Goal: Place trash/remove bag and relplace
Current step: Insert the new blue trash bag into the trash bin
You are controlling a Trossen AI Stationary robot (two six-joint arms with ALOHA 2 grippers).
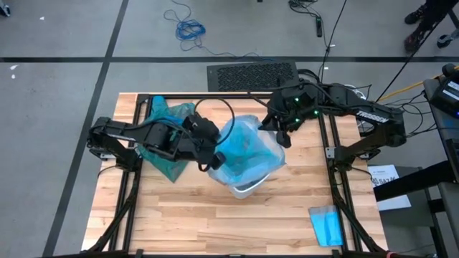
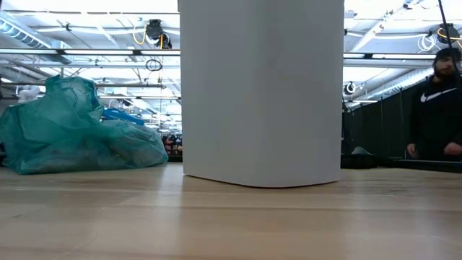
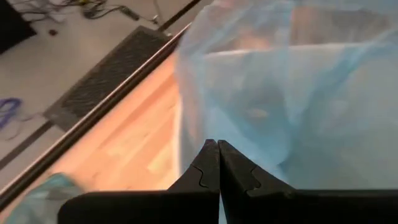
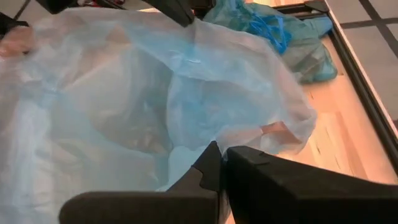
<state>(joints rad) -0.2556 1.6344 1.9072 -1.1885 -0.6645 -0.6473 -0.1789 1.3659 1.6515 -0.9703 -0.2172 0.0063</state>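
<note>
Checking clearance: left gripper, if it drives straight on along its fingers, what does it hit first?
Likely the pale blue bag, right ahead of the shut left gripper. It drapes over the white bin; depth is unclear.

a pale sky-blue translucent plastic liner (image 1: pixel 247 150) drapes over a white rectangular bin (image 1: pixel 244 189) near the middle of the light wooden slatted table (image 1: pixel 215 222). the left gripper (image 1: pixel 213 159) meets the liner's left edge, the right gripper (image 1: pixel 281 133) its upper right edge. a crumpled teal-green plastic bag (image 1: pixel 163 136) lies beneath the left arm. a small flat folded blue sheet (image 1: pixel 328 225) rests near the table's lower right corner.
</note>
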